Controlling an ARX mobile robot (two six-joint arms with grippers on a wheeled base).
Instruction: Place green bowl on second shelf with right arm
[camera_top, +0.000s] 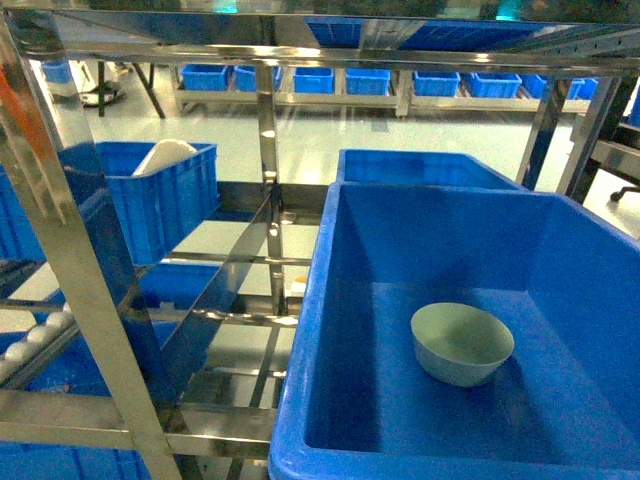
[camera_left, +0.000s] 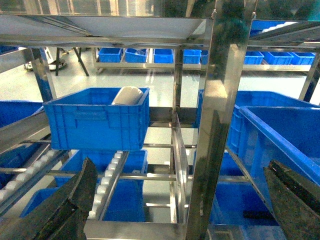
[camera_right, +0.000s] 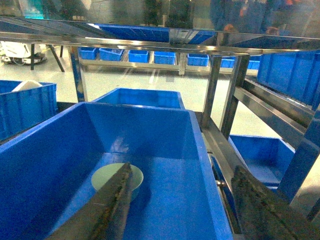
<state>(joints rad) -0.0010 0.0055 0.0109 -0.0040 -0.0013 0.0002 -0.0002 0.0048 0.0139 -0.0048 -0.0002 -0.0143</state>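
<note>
One green bowl (camera_top: 461, 343) inside blue crate (camera_top: 340, 330), steel upright (camera_left: 217, 125) beside.

A: Any lettering, labels or numbers to read here?

B: None. The blue crates (camera_top: 470, 330) show plain moulded walls, and the steel rack (camera_left: 220, 125) carries only holes and reflections. Nothing legible in any of the three views.

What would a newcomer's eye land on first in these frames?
The pale green bowl sitting upright alone on the floor of the big blue crate at front right. Next, the shiny steel rack all around, and a smaller blue crate at left holding a white object.
</note>
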